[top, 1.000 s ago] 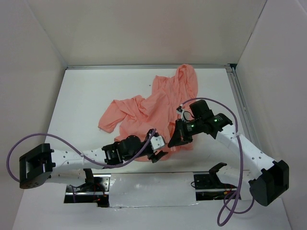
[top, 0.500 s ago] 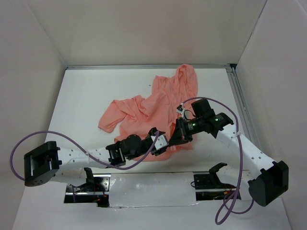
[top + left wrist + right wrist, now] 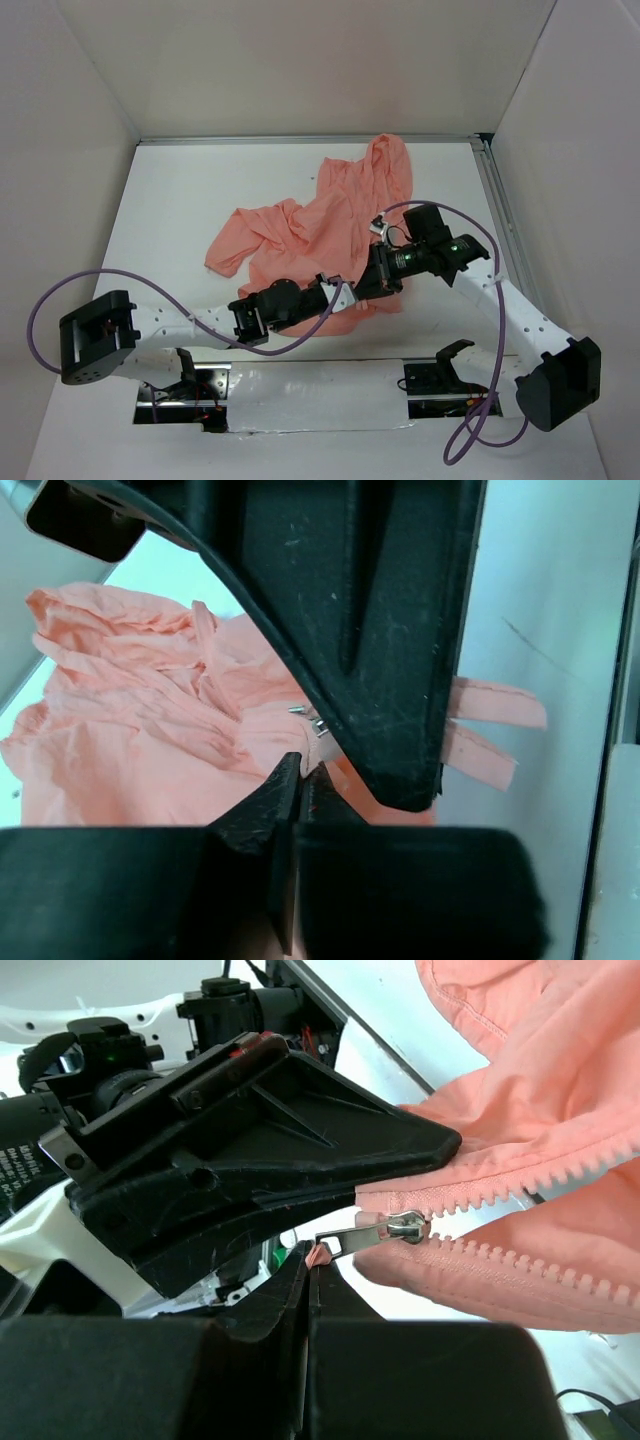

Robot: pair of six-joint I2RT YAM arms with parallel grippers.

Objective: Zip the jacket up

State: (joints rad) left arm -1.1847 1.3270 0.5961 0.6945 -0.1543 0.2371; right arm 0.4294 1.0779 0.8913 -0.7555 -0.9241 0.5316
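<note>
The salmon-pink jacket (image 3: 320,225) lies crumpled on the white table, hood toward the far wall. At its near hem both grippers meet. My left gripper (image 3: 345,294) is shut on the jacket's edge (image 3: 250,730), just below the zipper's bottom end. My right gripper (image 3: 368,288) is shut on the small pink tab of the metal zipper pull (image 3: 370,1234). The slider (image 3: 407,1226) sits at the low end, with the two rows of teeth (image 3: 540,1185) spreading apart beyond it. In the right wrist view the left gripper's black fingers (image 3: 300,1150) press the fabric right above the slider.
A metal rail (image 3: 500,210) runs along the table's right side. White walls close in the left, far and right sides. Purple cables (image 3: 60,290) loop off both arms. The arm mounts (image 3: 440,375) sit at the near edge.
My left gripper has moved right to the jacket's hem beside the right gripper and closed on the fabric. The right gripper has stayed shut and shifted slightly.
</note>
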